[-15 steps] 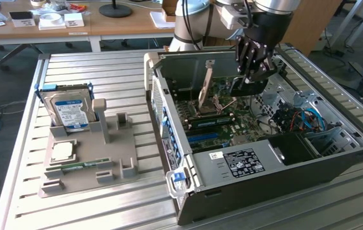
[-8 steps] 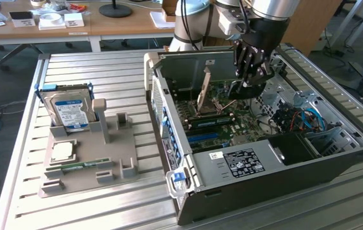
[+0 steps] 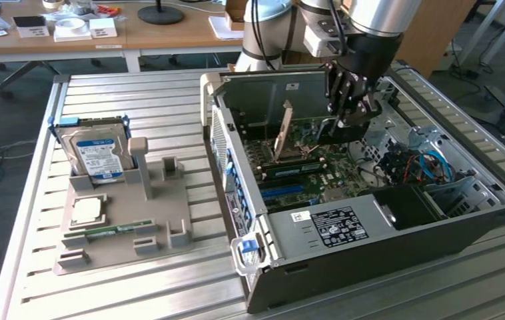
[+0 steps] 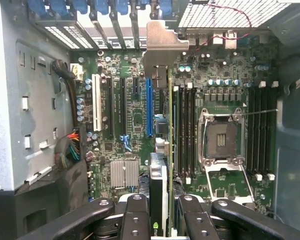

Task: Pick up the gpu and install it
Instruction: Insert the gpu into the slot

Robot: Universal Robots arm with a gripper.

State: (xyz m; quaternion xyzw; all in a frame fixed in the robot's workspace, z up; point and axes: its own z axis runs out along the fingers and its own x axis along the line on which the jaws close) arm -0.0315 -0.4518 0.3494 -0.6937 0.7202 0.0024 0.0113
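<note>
Inside the open computer case [image 3: 386,243], toward its 12 o'clock side in the exterior view, the gripper [image 3: 351,119] clamps the graphics card [image 4: 159,187] upright over the motherboard [image 4: 135,117]; pickup done, seating apparently left.

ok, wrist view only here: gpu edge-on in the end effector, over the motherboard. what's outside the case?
Observer: A grey parts holder sits on the slatted table, to the exterior view's left of the PC case.
Operator: what's in it?
Observer: A hard drive with a blue label stands on edge at the end farther from the camera.
Operator: how's the arm coming in?
Observer: The end effector, gripping the gpu, reaches down from above into the case, which lies on its side with the open face up.
</note>
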